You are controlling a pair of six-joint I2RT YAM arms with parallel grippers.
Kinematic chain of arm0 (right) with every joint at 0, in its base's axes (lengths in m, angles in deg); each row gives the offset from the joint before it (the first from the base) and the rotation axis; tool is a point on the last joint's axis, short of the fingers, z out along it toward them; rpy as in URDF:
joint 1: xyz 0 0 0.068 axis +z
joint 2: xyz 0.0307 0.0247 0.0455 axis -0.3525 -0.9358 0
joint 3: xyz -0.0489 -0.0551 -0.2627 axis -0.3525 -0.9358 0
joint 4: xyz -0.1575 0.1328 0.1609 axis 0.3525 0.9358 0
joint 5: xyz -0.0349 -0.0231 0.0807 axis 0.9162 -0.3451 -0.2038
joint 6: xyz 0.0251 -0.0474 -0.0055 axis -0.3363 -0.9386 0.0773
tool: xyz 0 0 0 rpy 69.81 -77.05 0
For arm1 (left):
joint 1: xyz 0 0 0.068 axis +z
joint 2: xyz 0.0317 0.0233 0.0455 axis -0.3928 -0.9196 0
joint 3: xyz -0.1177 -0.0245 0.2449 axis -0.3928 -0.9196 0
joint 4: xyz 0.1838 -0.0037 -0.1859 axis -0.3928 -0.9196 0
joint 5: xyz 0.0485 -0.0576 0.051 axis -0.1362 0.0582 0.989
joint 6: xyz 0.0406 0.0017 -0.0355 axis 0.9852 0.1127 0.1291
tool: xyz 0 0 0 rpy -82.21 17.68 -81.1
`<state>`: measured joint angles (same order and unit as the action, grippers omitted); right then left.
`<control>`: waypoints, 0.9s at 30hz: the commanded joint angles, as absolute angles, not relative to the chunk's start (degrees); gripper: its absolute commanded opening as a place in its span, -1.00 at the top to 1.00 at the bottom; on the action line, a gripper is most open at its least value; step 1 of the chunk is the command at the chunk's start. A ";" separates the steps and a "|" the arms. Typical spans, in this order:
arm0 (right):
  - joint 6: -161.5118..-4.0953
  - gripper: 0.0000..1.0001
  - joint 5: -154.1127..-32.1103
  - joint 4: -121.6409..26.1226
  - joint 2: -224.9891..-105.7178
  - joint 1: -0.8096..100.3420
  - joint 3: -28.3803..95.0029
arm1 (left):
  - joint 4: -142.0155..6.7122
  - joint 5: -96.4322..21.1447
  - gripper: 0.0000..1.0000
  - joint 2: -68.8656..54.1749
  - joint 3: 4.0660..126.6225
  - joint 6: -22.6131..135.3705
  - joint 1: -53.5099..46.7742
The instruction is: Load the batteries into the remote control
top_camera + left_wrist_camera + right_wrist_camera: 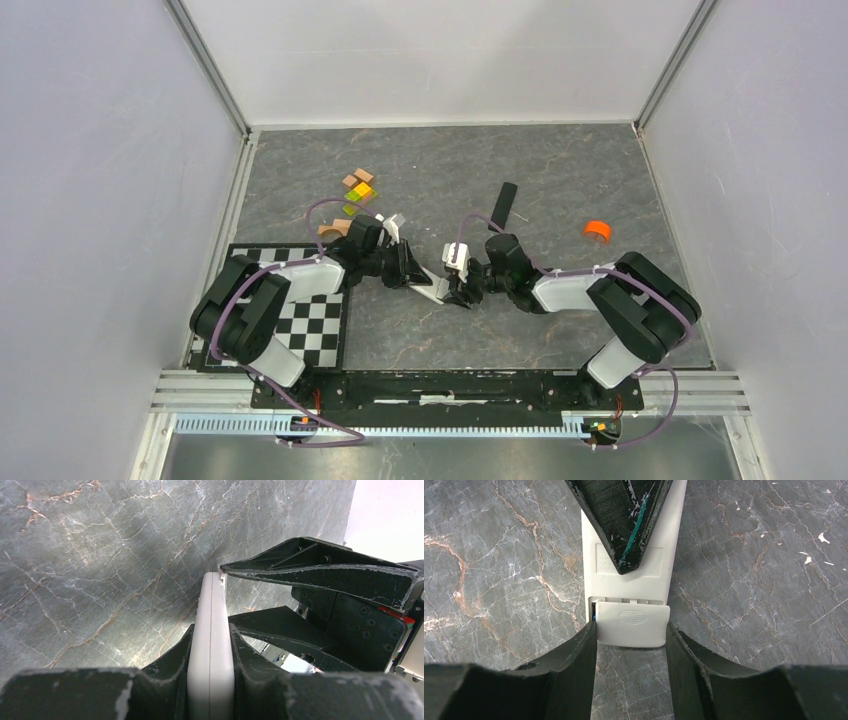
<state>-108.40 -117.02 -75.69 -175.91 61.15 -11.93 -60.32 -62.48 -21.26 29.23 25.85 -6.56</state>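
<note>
The remote control [431,291] sits at mid-table between the two arms, nearer the front rail than the back wall. The left gripper [211,630] is clamped on it. In the left wrist view the white body runs edge-on between the two black fingers, both pressed flat against its broad faces. The right gripper [631,630] meets it from the other end, and its fingers bear on the two side edges at the battery cover [634,625], pinching that end.

The cover is on the plain white back but is not flush. A narrow gap with small slots runs along its inner edge. At the gap's left corner shows a sliver of bright blue, the blue battery [595,611] as far as the view allows. The tip of one left finger overlaps the white back just beyond the cover. I cannot tell whether the remote rests on the marble or is held just off it.

Bare grey marble table [560,180] lies on all sides of the pinched remote. The slim black bar [503,205] lies just beyond the right wrist. The orange cap [597,230] lies well apart to the right. Wooden blocks [358,186] cluster behind the left arm, and a checkerboard mat [312,322] lies under that arm along the left rail.
</note>
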 commanded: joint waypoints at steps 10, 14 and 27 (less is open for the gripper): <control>-109.92 -0.02 -123.29 -75.34 -178.55 61.33 -7.86 | -60.61 -63.61 0.96 -22.07 31.21 27.72 -6.93; -109.68 -0.03 -124.28 -75.42 -178.90 61.30 -7.76 | -60.61 -63.73 0.96 -22.20 31.39 27.17 -7.00; -106.61 -0.14 -121.68 -76.94 -177.39 61.26 -9.71 | -60.81 -61.50 0.96 -22.57 31.16 26.63 -7.02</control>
<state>-108.45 -120.50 -73.81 -177.79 60.21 -9.77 -61.29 -62.59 -21.32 29.67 26.05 -6.25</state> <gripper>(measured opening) 0.566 0.279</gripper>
